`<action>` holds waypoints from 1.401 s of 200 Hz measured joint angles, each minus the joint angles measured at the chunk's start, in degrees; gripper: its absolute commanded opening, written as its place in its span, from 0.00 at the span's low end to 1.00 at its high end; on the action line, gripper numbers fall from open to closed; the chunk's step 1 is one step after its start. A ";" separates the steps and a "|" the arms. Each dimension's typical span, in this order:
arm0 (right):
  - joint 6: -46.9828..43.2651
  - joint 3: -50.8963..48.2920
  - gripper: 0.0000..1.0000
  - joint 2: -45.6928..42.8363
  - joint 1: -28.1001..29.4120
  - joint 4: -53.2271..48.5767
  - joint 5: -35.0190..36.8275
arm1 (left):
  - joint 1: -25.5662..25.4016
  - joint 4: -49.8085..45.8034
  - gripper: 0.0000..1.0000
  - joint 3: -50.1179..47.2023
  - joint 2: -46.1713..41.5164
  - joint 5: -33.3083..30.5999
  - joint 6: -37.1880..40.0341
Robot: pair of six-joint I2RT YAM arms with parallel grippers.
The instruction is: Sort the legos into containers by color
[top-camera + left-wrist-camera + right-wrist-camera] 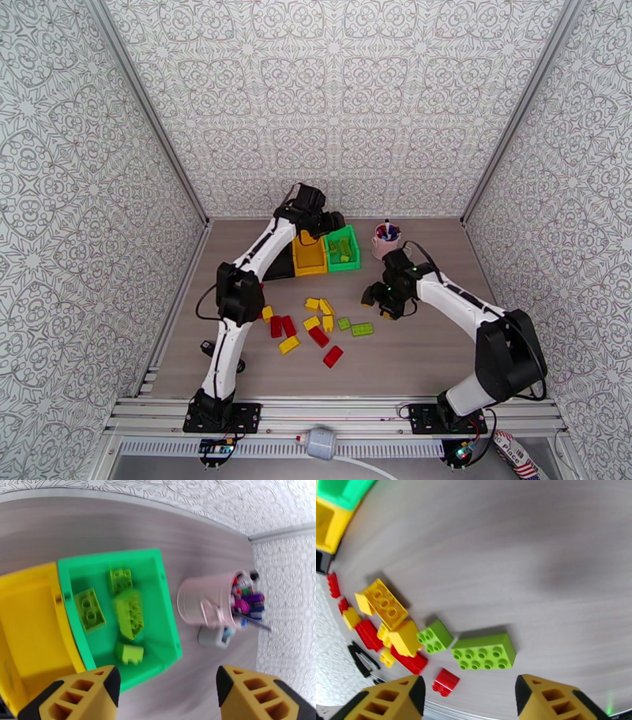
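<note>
The green bin (pixel 114 555) holds several lime legos (pixel 90 609), one of them (pixel 130 614) blurred. My left gripper (pixel 168 689) hovers open over the bin's near edge with nothing between its fingers; from above it (pixel 328 223) sits at the back over the yellow bin (pixel 310 264) and green bin (pixel 355 251). The left arm partly hides the black bin (pixel 280 268). Red, yellow and lime legos lie loose mid-table (pixel 318 335). My right gripper (pixel 470 695) is open just above a lime 2x4 brick (pixel 484 652), with a small lime brick (pixel 434 636) to its left.
A pink cup (pixel 385 241) with pens stands right of the green bin, and a small grey container (pixel 213 636) sits at its foot. A black clip (pixel 361 659) lies near the table's left edge. Patterned walls enclose the table on three sides.
</note>
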 measured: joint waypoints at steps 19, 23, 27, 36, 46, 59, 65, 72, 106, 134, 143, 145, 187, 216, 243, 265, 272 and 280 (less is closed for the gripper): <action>0.11 -1.75 0.67 -0.39 2.25 -0.07 0.42 | -1.77 0.04 0.72 -6.54 -6.64 -2.10 1.51; 0.24 -2.16 0.68 -0.44 2.69 -0.07 0.55 | -2.19 0.13 0.72 -8.22 -8.15 -2.64 1.79; 0.24 -2.58 0.68 -0.57 3.06 0.00 0.68 | -2.47 0.15 0.72 -9.62 -9.42 -2.97 1.99; 0.63 -3.72 0.68 -0.94 4.13 0.15 0.83 | -3.41 0.13 0.72 -13.79 -13.00 -4.28 2.38; 1.16 -4.98 0.70 -1.40 5.35 0.39 0.92 | -4.39 0.22 0.73 -18.23 -16.39 -5.55 2.69; 2.19 -6.27 0.70 -1.75 6.99 0.90 1.05 | -5.60 0.79 0.73 -24.92 -21.03 -7.37 2.93; 2.71 -6.82 0.71 -1.81 7.69 1.44 1.05 | -6.10 1.18 0.73 -28.50 -23.30 -8.09 2.80; 3.32 -7.41 0.71 -1.88 8.48 2.14 1.03 | -6.58 1.66 0.73 -32.24 -25.57 -8.90 2.40; 6.32 -10.29 0.73 -1.90 11.67 5.73 0.96 | -8.15 3.58 0.73 -50.73 -37.27 -12.72 -1.60; 8.52 -11.85 0.74 -1.90 12.41 8.52 0.76 | -10.38 5.16 0.73 -61.70 -46.03 -15.72 -6.19; 9.20 -12.13 0.75 -1.88 12.41 9.03 0.79 | -11.39 5.44 0.73 -64.41 -48.52 -16.46 -7.61; 9.27 -12.15 0.75 -1.86 12.41 9.11 0.81 | -11.65 5.57 0.73 -65.07 -49.13 -16.70 -8.00; 10.19 -12.13 0.75 -0.11 12.41 11.15 0.83 | -14.16 6.12 0.74 -73.26 -57.46 -19.65 -13.22; 10.32 -9.64 0.75 4.00 12.41 10.91 1.14 | -14.21 5.88 0.74 -75.69 -60.02 -21.11 -15.04; 9.84 -4.61 0.74 7.78 12.41 9.92 1.77 | -14.21 5.49 0.74 -76.04 -61.59 -22.21 -15.96; 9.01 -0.33 0.73 10.10 12.37 8.85 2.10 | -14.12 5.40 0.74 -76.04 -62.25 -22.45 -16.13; 8.68 1.03 0.73 10.97 12.28 8.37 2.23 | -14.03 5.42 0.75 -76.08 -62.38 -22.45 -16.15; 8.13 2.73 0.72 12.09 12.24 7.43 2.56 | -13.86 5.42 0.75 -76.24 -62.42 -22.43 -16.15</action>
